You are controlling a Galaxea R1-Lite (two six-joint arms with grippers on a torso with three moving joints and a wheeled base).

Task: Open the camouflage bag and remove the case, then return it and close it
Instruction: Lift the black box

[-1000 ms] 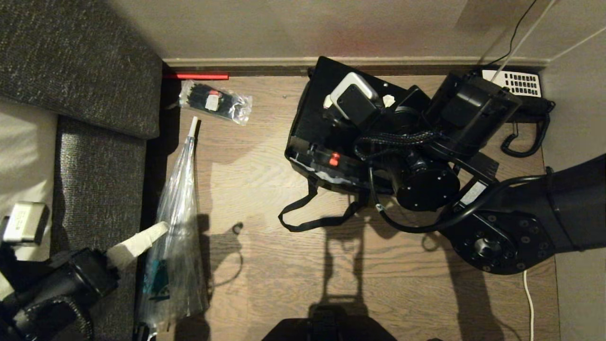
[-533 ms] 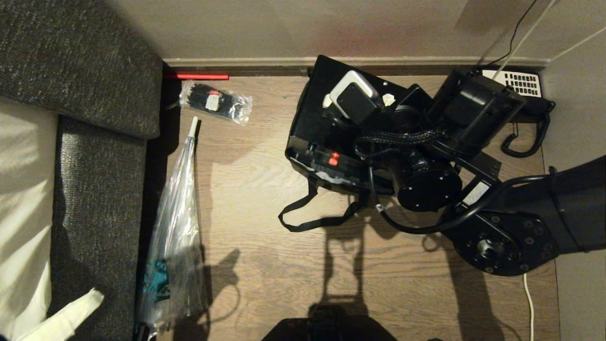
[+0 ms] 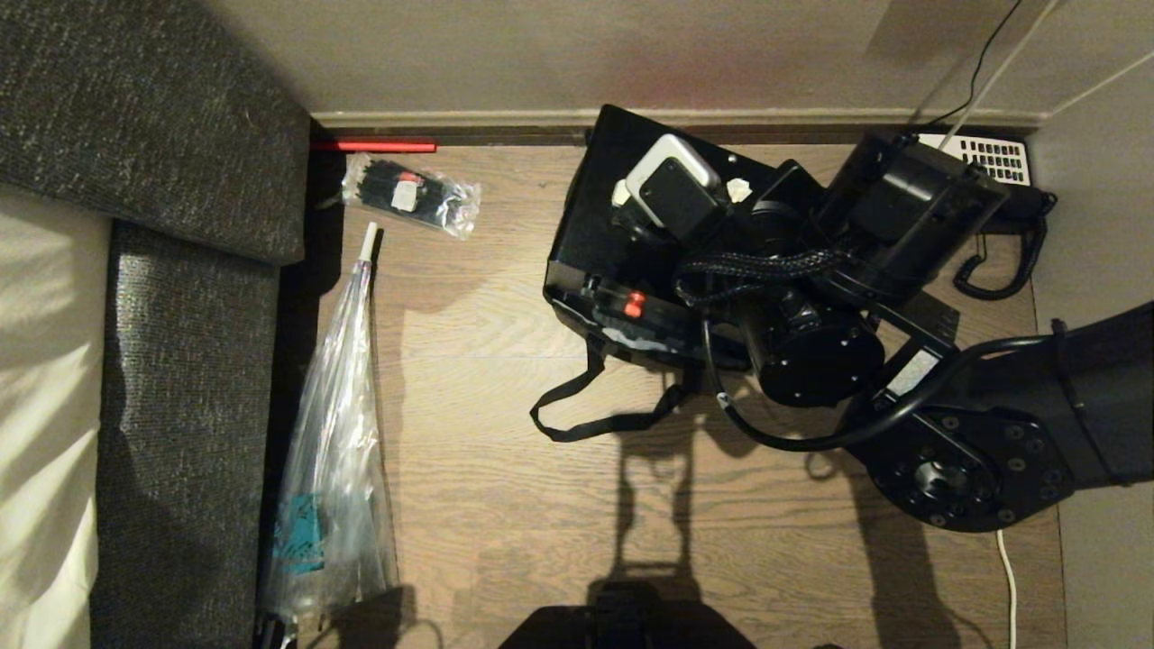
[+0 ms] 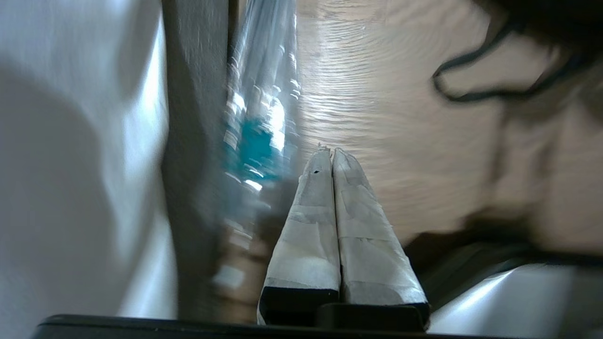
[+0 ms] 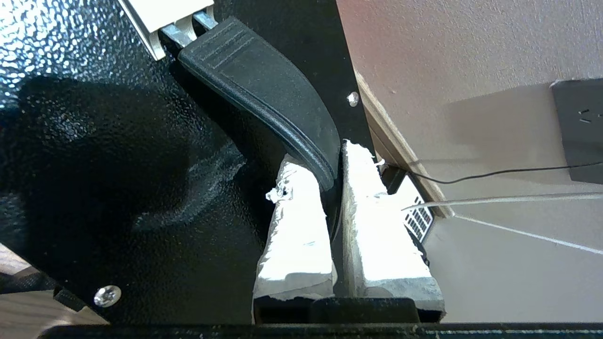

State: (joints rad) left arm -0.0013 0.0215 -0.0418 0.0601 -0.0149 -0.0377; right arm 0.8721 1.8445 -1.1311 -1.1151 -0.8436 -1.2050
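A: What takes up the most room?

B: The grey sofa [image 3: 153, 135], running from 9 to 11 o'clock in the head view and cut off by the frame. Next is the wooden floor [image 3: 487, 297]. The right arm [image 3: 992, 424] reaches in from 3 o'clock and hides much of what lies under it.

A: And the case?

B: The case [image 3: 595, 225] sits at about 1 o'clock near the skirting, glossy black with a small red button on its near side. Only black straps [image 3: 586, 397] and a pale sliver of the camouflage bag [image 3: 622, 335] show beneath it; the pattern cannot be made out.

A: The jaws?

B: The right gripper [image 5: 334, 188] is clenched on the case's curved black handle [image 5: 264, 94]. The left gripper [image 4: 332, 162] is out of the head view; its wrist view, badly blurred, shows its jaws pressed together on nothing above the floor.

A: Smaller things?

B: A long clear folded umbrella [image 3: 334, 451] at 8 o'clock, a small packet [image 3: 410, 191] at 11, and a telephone [image 3: 992, 162] half hidden at 2.
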